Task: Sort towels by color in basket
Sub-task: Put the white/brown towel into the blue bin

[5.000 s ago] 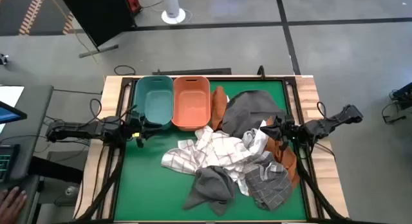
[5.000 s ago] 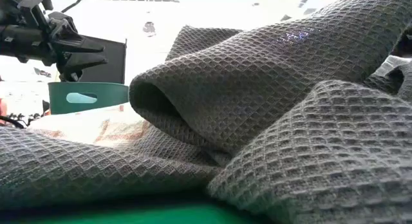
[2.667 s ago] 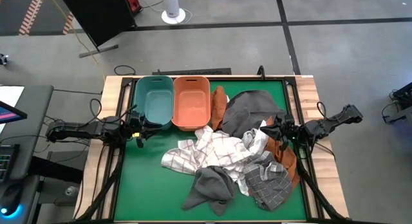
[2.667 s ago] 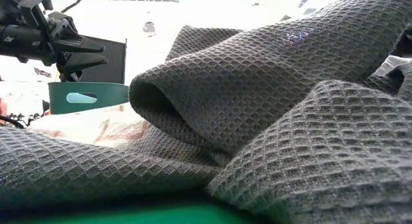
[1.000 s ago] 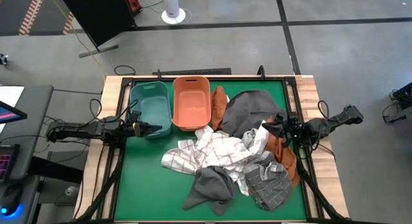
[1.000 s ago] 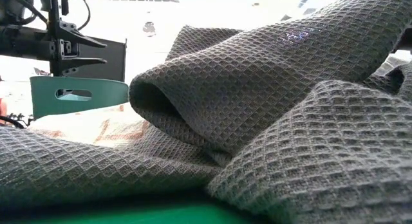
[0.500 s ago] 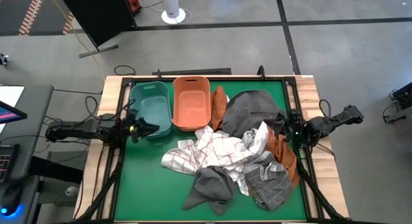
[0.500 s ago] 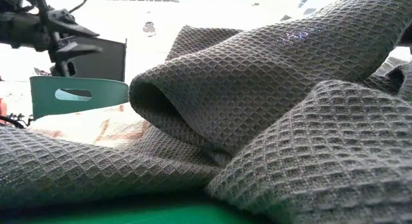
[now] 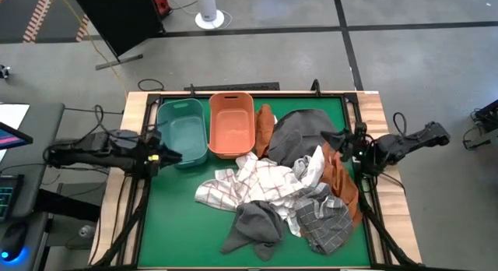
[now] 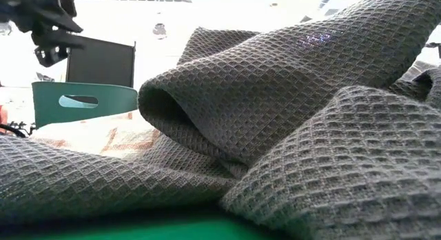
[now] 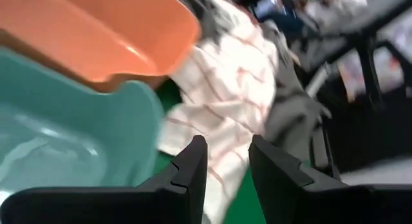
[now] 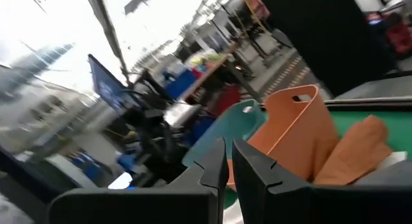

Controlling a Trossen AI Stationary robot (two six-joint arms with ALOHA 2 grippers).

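Judging from the heaped towels [image 9: 289, 185] on the mat beside the empty teal basket [image 9: 182, 131] and orange basket [image 9: 231, 123], sorting is not begun; the left gripper [image 9: 162, 155] is slightly parted, the right gripper [image 9: 345, 143] nearly closed, nothing held.

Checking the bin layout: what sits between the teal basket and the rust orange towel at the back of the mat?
The orange basket, in the high view: teal basket on one side, rust orange towel against the other.
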